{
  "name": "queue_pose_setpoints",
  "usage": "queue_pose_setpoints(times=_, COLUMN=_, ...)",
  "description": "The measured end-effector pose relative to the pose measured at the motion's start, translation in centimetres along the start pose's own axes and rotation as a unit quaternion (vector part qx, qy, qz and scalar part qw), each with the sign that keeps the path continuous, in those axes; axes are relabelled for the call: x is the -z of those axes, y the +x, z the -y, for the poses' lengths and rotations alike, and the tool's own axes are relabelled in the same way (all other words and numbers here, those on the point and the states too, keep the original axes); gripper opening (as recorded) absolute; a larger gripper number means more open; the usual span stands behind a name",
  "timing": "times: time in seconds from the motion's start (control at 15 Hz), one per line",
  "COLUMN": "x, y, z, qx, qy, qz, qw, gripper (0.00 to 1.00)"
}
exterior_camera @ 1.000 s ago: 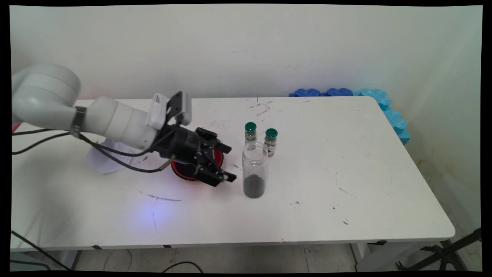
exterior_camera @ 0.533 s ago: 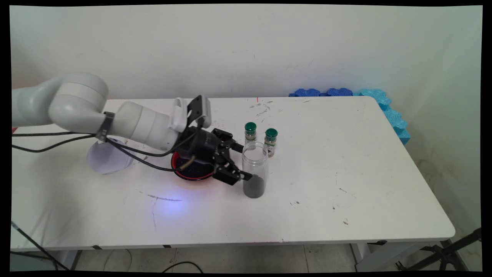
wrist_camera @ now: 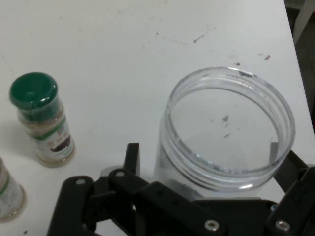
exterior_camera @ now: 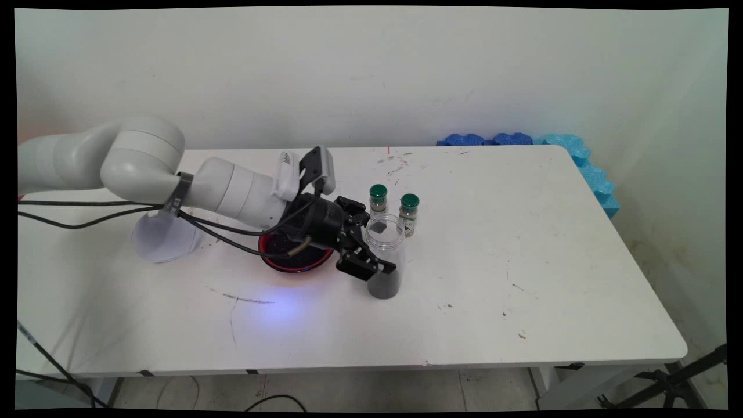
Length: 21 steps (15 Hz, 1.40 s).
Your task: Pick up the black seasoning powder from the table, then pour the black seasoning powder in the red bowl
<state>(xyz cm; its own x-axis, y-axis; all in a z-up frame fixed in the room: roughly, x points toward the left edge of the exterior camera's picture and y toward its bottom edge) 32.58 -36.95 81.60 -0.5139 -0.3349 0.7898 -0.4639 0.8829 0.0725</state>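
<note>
A clear lidless jar (exterior_camera: pixel 393 255) with a dark powder layer at its bottom stands upright near the table's middle. My gripper (exterior_camera: pixel 383 248) is open and straddles the jar at mid height, one finger in front of it and one behind. In the hand view the jar (wrist_camera: pixel 229 123) sits between the fingers (wrist_camera: pixel 132 156), with its open mouth facing the camera; I cannot tell whether the pads touch the wall. Two small spice bottles with green lids (exterior_camera: pixel 378 200) (exterior_camera: pixel 409 212) stand just behind the jar; both of them (wrist_camera: pixel 42 120) show at the left in the hand view.
A red bowl with dark contents (exterior_camera: pixel 284 264) lies under my wrist, left of the jar. A pale round lid or plate (exterior_camera: pixel 159 241) lies farther left. Blue foam pieces (exterior_camera: pixel 598 180) line the table's far right corner.
My arm has swung right, and the open fingers have come around the jar. The jar and the bottles have stayed where they were.
</note>
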Motion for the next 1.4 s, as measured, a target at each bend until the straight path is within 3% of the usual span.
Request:
queue_pose_setpoints(times=0.13, x=-0.3, y=0.0, z=0.0, qx=0.001, qy=-0.003, qz=-0.002, qw=1.0000, gripper=1.00)
queue_pose_setpoints(times=0.2, x=-0.3, y=0.1, z=0.0, qx=0.000, qy=-0.003, qz=-0.002, qw=1.0000, gripper=0.00)
queue_pose_setpoints(times=0.87, x=1.8, y=0.6, z=-0.4, qx=-0.003, qy=-0.007, qz=-0.001, qw=1.0000, gripper=0.00)
queue_pose_setpoints(times=1.4, x=9.2, y=2.9, z=-1.1, qx=-0.003, qy=-0.006, qz=-0.005, qw=1.0000, gripper=0.00)
